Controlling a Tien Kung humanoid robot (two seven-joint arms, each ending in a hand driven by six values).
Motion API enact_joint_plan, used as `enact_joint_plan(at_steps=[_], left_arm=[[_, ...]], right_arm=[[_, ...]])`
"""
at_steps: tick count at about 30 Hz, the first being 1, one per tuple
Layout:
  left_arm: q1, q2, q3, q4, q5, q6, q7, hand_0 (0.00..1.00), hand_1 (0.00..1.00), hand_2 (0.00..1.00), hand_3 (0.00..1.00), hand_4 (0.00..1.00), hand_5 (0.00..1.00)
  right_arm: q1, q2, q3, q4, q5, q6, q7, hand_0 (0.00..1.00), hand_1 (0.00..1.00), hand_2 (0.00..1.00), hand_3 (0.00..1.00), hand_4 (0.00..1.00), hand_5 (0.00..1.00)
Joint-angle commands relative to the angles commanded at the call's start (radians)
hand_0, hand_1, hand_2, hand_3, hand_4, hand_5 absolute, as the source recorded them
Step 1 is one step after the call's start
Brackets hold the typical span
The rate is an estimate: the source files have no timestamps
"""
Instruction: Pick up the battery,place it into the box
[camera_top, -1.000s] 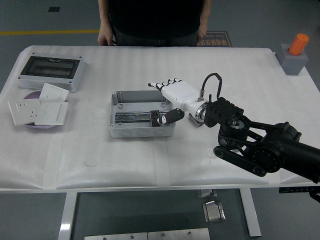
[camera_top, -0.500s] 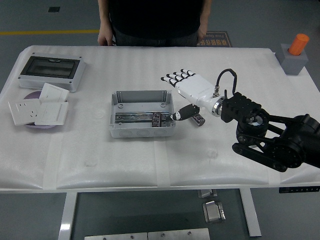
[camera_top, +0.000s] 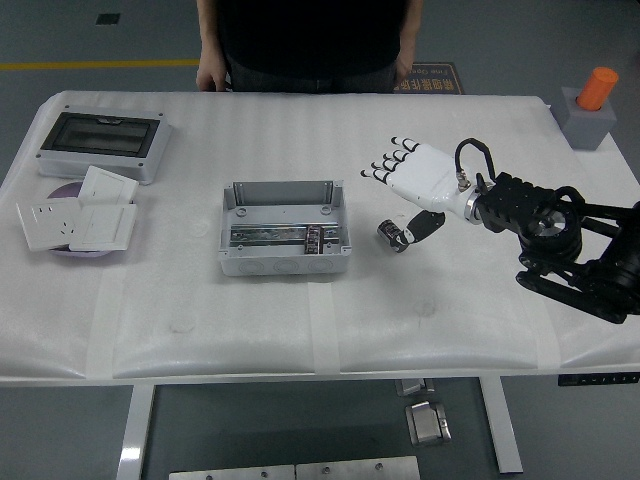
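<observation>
While spread empty, right hand (camera_top: 410, 185) hovers just beside battery (camera_top: 392, 234), box (camera_top: 284, 228) left

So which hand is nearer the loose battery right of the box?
Right. The right hand hovers open just beside and above the battery, its thumb nearly touching it. The left hand is out of view.

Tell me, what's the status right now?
Right hand open, holding nothing. One dark part on the rail inside the box, a battery on the table beside the hand. Nothing blocking.
</observation>
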Motion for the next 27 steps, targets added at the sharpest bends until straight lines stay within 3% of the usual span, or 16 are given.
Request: enact_joint_plan(at_steps=[13, 27], left_arm=[[-0.008, 0.004, 0.008, 0.000, -0.002, 0.001, -0.004, 0.623, 0.639, 0.442, 0.581, 0.400, 0.388], [-0.012, 0.003, -0.002, 0.000, 0.013, 0.000, -0.005, 0.623, 0.639, 0.442, 0.581, 0.400, 0.390]], right_arm=[[0.011, 0.053, 0.095, -0.100, -0.071, 0.115, 0.110, 0.920, 0.753, 0.754, 0.784, 0.907, 0.288], [-0.009, 0.063, 0.134, -0.097, -0.095, 0.175, 0.146, 0.910, 0.745, 0.749, 0.784, 0.889, 0.279]])
